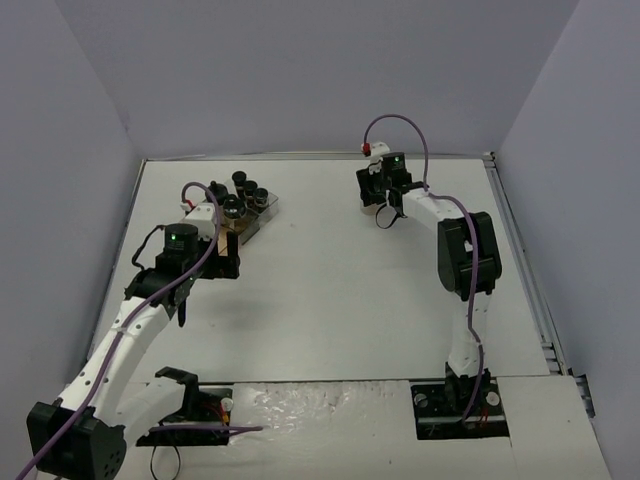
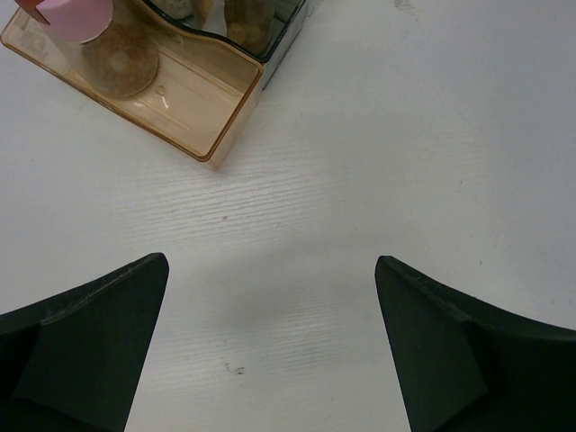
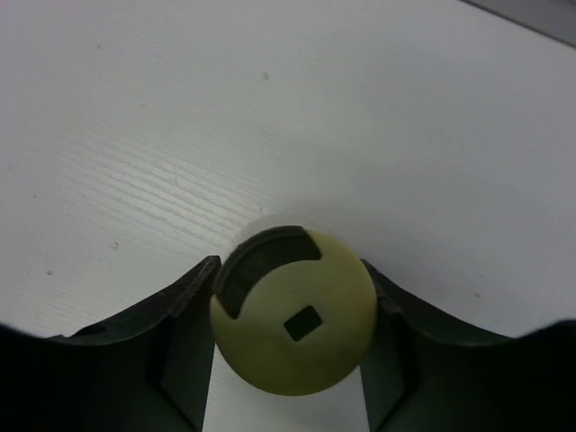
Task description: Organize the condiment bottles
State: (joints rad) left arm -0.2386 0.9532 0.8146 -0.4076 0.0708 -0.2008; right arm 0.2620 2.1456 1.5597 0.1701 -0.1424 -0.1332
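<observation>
The stepped clear-and-amber tray [image 1: 262,216] stands at the far left with several black-capped condiment bottles [image 1: 250,191] in it. The left wrist view shows the tray's amber lower step [image 2: 202,108] with a pink-capped bottle [image 2: 79,14] of brown contents on it. My left gripper [image 2: 270,261] is open and empty over bare table just in front of the tray; it also shows in the top view [image 1: 225,262]. My right gripper [image 3: 292,270], just right of centre in the top view [image 1: 378,205], is shut on the yellow-green-capped bottle [image 3: 297,324]. I cannot tell whether that bottle rests on the table.
White table [image 1: 340,290] enclosed by grey walls on three sides. A metal rail [image 1: 520,240] runs along the right edge. Purple cables loop over both arms. The arm bases [image 1: 460,405] sit at the near edge.
</observation>
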